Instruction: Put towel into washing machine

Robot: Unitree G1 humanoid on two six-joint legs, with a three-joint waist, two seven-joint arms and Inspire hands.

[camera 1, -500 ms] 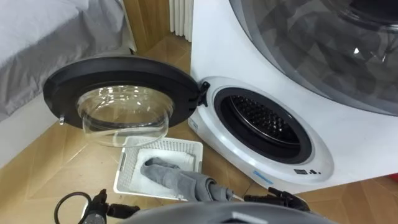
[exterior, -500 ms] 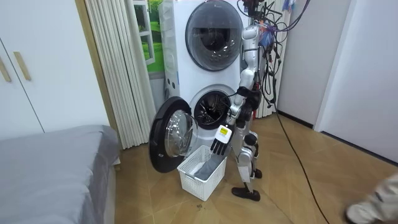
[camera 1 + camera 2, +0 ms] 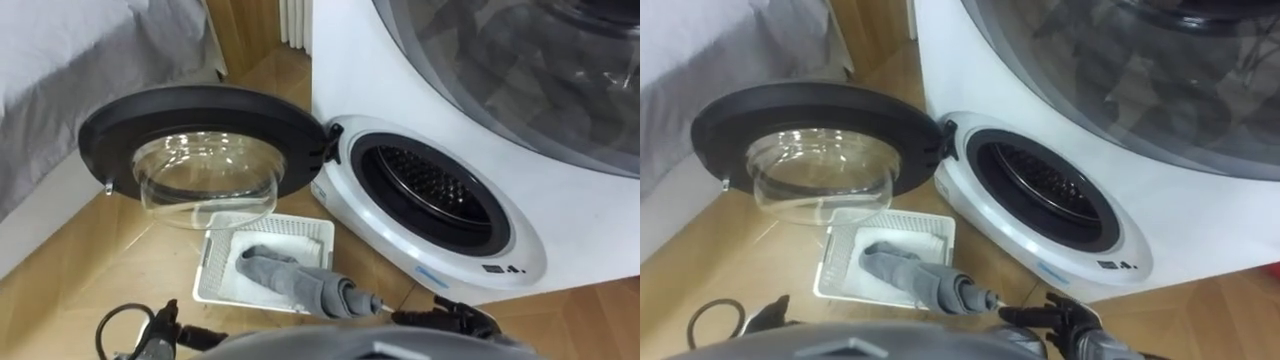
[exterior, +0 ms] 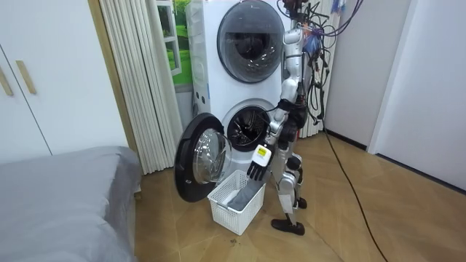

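Wooden floor point(image 3: 100, 262) before the washing machine point(image 3: 345, 60), its door point(image 3: 200, 115) open. The grey towel point(image 3: 262, 268) lies in a white basket point(image 3: 212, 262) before the machine — left hand point(image 4: 255, 170) hanging near, fingers point(image 4: 253, 176) loose, empty; right hand point(image 3: 1072, 318) unreadable.

washing machine point(image 3: 345, 65): glossy white | door point(image 3: 205, 175): clear glass | towel point(image 3: 270, 272): grey cloth | basket point(image 3: 292, 230): white plastic

A slim humanoid in white, grey and black
In the room view pale shell panels cover the upper body and shins over dark joints, the feet are dark, and the left hand point(image 4: 255, 172) is black with a yellow tag at its back (dark cables tangle above the shoulders); from the head camera the chest is a smooth grey curve edged with black cable loops
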